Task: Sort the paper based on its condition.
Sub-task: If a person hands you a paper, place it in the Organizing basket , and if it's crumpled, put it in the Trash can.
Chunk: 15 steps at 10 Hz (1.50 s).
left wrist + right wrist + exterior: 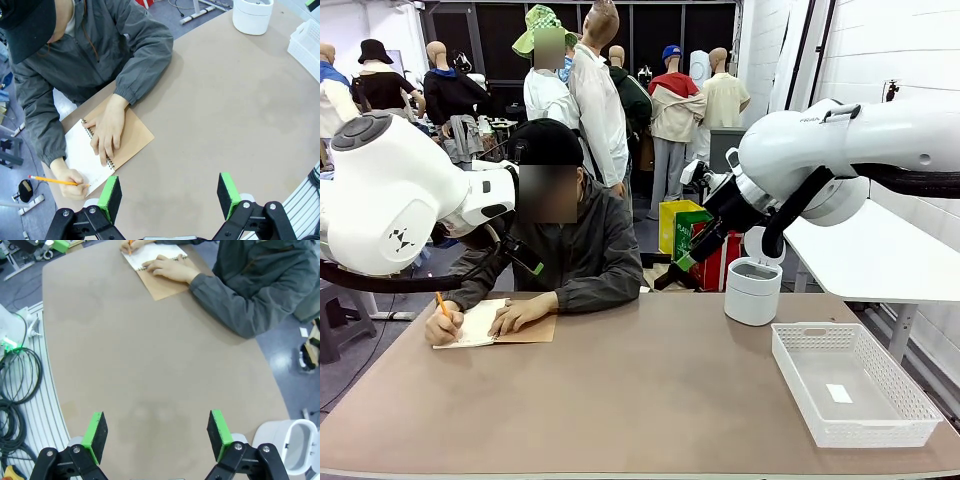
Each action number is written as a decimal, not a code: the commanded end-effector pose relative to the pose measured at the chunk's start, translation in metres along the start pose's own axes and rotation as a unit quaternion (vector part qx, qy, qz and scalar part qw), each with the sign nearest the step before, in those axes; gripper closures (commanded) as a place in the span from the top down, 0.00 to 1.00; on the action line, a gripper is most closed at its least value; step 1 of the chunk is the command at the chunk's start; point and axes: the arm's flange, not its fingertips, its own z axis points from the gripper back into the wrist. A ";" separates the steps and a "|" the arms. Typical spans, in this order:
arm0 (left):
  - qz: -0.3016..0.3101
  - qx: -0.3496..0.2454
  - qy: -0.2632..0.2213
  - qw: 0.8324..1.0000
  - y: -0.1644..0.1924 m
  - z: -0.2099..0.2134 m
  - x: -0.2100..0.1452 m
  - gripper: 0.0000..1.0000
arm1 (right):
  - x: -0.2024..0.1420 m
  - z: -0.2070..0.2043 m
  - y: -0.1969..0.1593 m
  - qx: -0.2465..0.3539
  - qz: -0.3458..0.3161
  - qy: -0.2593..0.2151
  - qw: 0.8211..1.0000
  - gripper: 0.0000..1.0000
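Seeing left gripper (pixel 169 196) hanging over table (pixel 650 390) toward its left edge, green pads spread wide, nothing between them. Seeing right gripper (pixel 156 435) hanging over the table's right half, pads likewise spread wide, gripping nothing. Finding page (pixel 80 150), white, lying open in spiral notebook (pixel 135 137) at far left corner, brown cover lying flat beside it. Catching person at far edge writing on page with pencil (pixel 55 180), pencil hand (pixel 75 181) resting at the page's outer end, other hand (pixel 107 132) pressing flat across the spiral. Spotting white bin (pixel 752 292) standing lid up at far edge toward right, and white basket (pixel 870 432) sitting at near right corner, well apart from notebook, small white patch lying on its floor, too small for telling what.
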 end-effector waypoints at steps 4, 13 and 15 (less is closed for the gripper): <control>0.001 0.002 0.000 1.000 0.001 0.000 -0.001 1.00 | -0.001 -0.001 0.000 0.000 0.000 0.003 1.000 1.00; 0.001 0.002 0.000 1.000 0.001 0.000 -0.001 1.00 | -0.001 -0.001 0.000 0.000 0.000 0.003 1.000 1.00; 0.001 0.002 0.000 1.000 0.001 0.000 -0.001 1.00 | -0.001 -0.001 0.000 0.000 0.000 0.003 1.000 1.00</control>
